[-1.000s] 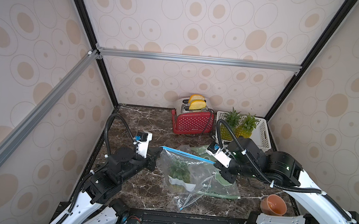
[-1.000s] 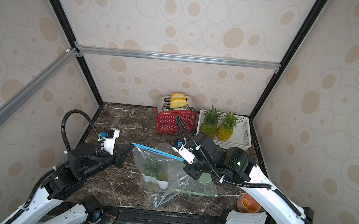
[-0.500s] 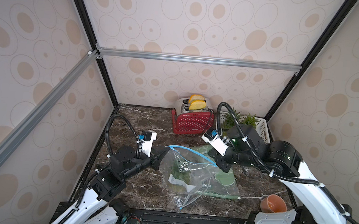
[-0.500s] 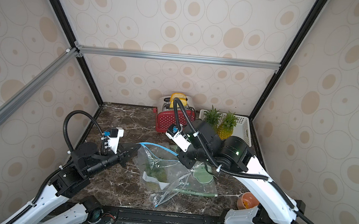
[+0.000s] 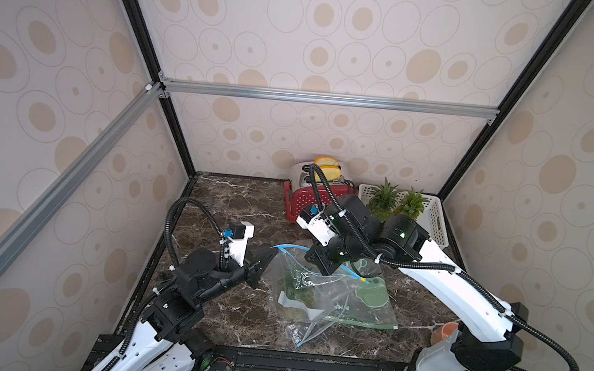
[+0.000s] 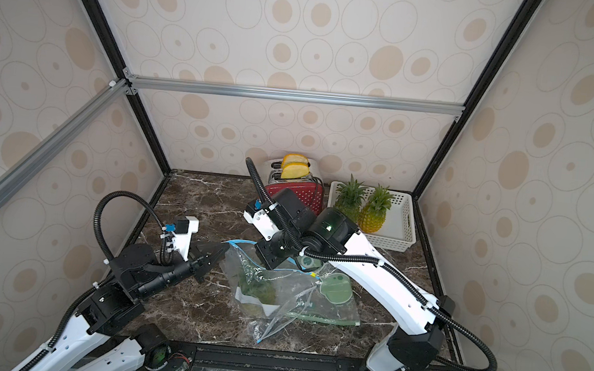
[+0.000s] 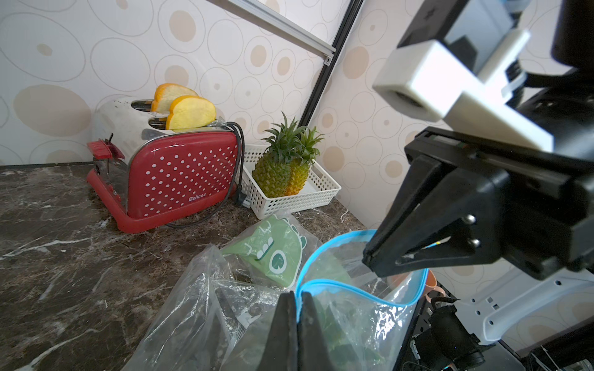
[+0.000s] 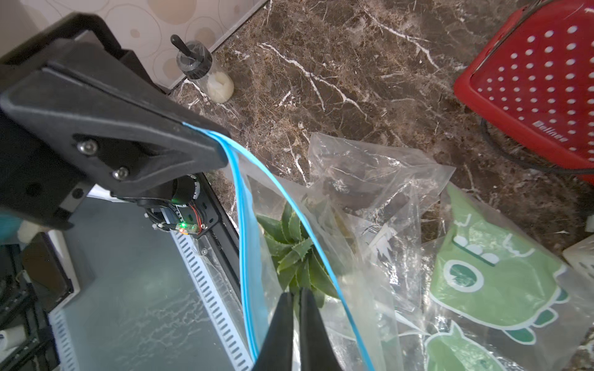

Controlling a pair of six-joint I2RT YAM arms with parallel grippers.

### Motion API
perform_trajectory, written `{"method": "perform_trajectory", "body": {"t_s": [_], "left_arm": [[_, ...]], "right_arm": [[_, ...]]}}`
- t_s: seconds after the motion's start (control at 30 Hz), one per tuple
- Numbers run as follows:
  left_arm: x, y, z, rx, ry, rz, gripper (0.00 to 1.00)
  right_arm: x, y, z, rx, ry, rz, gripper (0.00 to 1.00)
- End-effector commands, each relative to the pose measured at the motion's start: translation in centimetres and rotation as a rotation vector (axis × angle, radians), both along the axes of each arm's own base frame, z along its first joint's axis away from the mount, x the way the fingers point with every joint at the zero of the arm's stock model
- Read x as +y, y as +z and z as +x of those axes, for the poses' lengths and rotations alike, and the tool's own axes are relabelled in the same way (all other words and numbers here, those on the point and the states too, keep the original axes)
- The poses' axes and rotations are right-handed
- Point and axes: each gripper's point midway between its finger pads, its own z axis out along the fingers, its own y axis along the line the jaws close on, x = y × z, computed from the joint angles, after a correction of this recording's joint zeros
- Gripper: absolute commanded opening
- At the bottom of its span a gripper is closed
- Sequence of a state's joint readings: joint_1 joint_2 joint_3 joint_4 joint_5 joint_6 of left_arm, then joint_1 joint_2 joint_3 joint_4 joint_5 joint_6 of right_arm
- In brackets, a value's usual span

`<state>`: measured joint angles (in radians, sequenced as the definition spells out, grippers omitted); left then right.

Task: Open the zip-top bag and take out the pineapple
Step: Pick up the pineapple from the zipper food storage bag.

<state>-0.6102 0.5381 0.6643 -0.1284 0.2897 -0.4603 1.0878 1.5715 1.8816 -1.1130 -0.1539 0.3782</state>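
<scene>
bag: clear zip-top plastic bag with a blue strip [image 5: 319,289], mid-surface near the front edge; limp, slippery film, mouth parted
fruit: small green-crowned pineapple [image 8: 295,257] inside; stiff, spiky, likely weighty, best taken by the body
left claw [image 7: 297,297]: clamped on the blue rim
right claw [image 8: 295,294]: together, in the open mouth, pinching neither lip
room: dark marble surface [image 5: 234,206] bare toward its left edge; red dotted toaster [image 7: 180,173] crowds the back edge

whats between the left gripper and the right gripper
The clear plastic zip-top bag, its blue-rimmed mouth pulled open: left gripper pinches one side, right gripper is in the opening. Clearest in the left wrist view.
</scene>
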Motion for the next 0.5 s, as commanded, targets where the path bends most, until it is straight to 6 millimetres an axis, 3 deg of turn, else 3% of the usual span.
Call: {"method": "perform_trajectory", "body": {"t_s": [0.0,0.23,0.33,0.47], "left_arm": [[0.5,2.7,-0.7,-0.08,-0.003,-0.078,0.0],[0.6,1.9,-0.7,-0.073,0.002,-0.091,0.0],[0.5,2.3,-0.8,-0.091,-0.007,-0.103,0.0],[0.4,2.6,-0.8,-0.098,-0.012,-0.11,0.0]], "right_arm": [[0.3,-1.1,-0.1,0.074,-0.069,-0.013,0.1],[0.4,-0.4,-0.9,0.039,-0.101,-0.05,0.08],[0.4,-1.5,-0.8,0.06,-0.122,-0.093,0.08],[0.4,-3.1,-0.6,0.092,-0.156,-0.16,0.24]]}}
